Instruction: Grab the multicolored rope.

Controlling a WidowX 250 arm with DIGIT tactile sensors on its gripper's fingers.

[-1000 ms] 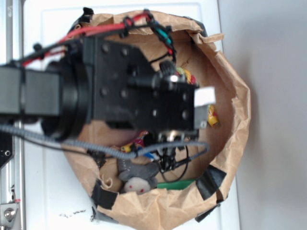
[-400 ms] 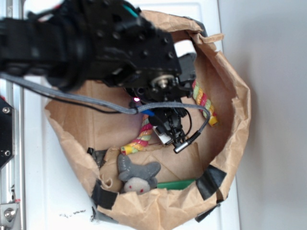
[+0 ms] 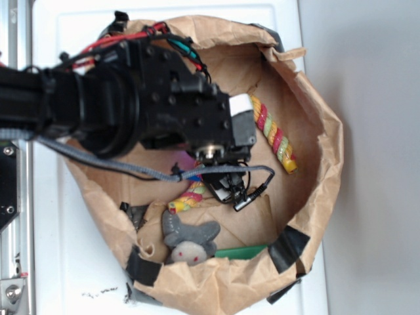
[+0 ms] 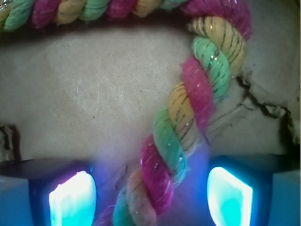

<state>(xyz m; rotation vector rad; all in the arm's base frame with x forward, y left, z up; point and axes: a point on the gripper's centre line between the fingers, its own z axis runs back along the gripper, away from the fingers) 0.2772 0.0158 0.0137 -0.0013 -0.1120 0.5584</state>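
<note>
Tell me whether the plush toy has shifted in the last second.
No. The plush toy lies at the same spot by the paper bag's lower rim, beside the green strip.

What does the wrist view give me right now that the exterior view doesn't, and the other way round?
Only the wrist view shows the two fingertips apart, with the multicolored rope running between them and no contact visible, above the brown paper floor. Only the exterior view shows the whole paper-lined basket, the grey plush toy, the rope's yellow end at the right, and the arm hiding the rope's middle. Both show the rope lying on the paper.
</note>
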